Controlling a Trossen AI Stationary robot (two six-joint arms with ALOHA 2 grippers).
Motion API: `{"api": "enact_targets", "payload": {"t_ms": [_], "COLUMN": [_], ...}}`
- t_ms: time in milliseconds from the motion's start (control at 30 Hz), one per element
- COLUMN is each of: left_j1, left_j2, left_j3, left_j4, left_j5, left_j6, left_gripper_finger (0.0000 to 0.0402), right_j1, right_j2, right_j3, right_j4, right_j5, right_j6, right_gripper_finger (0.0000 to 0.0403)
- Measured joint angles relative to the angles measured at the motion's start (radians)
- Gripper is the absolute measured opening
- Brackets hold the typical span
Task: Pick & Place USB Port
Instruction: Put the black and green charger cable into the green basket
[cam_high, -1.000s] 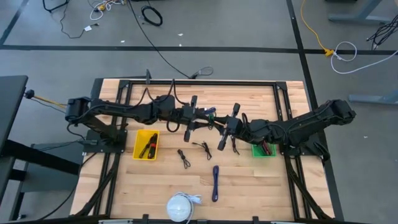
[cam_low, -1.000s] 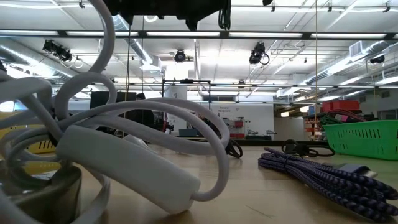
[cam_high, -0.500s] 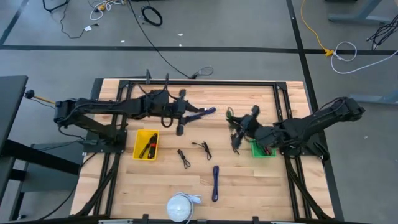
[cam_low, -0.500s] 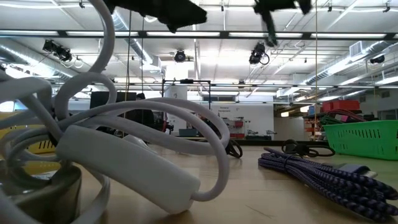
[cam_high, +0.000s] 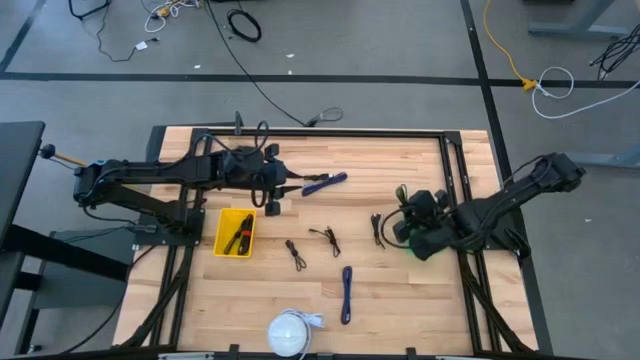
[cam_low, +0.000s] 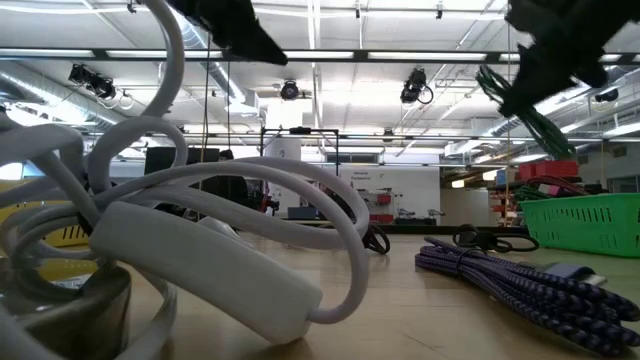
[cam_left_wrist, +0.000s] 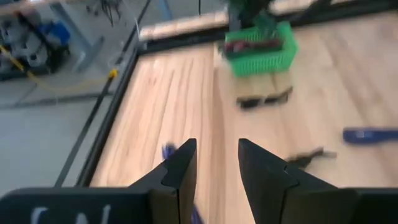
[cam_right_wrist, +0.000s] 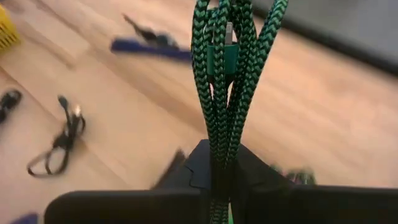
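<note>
— Low view first: what's nearest?

— A white coiled cable (cam_low: 200, 230) on the wooden counter (cam_high: 400, 290), then a blue braided cable (cam_low: 520, 280).

— And the step?

— Carrying. Right gripper (cam_right_wrist: 221, 163) is clamped on the green braided USB cable (cam_right_wrist: 227, 62), just beside the green bin (cam_high: 425, 243); next, I'd judge, lower and release there.

— Left?

— Left gripper (cam_left_wrist: 214, 165) is parted, holding nothing, above the table beside the yellow bin (cam_high: 235, 232). Beyond, a lit workshop.
</note>
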Motion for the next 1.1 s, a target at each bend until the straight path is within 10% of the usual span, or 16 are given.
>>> {"api": "enact_targets", "payload": {"t_ms": [867, 1100], "left_j1": [0.000, 0.000], "left_j2": [0.000, 0.000], "left_j3": [0.000, 0.000], "left_j4": [-0.072, -0.071], "left_j5": [-0.040, -0.040], "left_j6": [-0.005, -0.006], "left_gripper_finger": [0.0122, 0.0122], "right_j1": [0.055, 0.054], "right_j2": [0.001, 0.001], "right_j3": [-0.279, -0.318], "right_j4": [0.081, 0.142], "right_j5": [-0.189, -0.210], "right_j6": [0.356, 0.344], "right_gripper_finger": [0.0022, 0.0121]}}
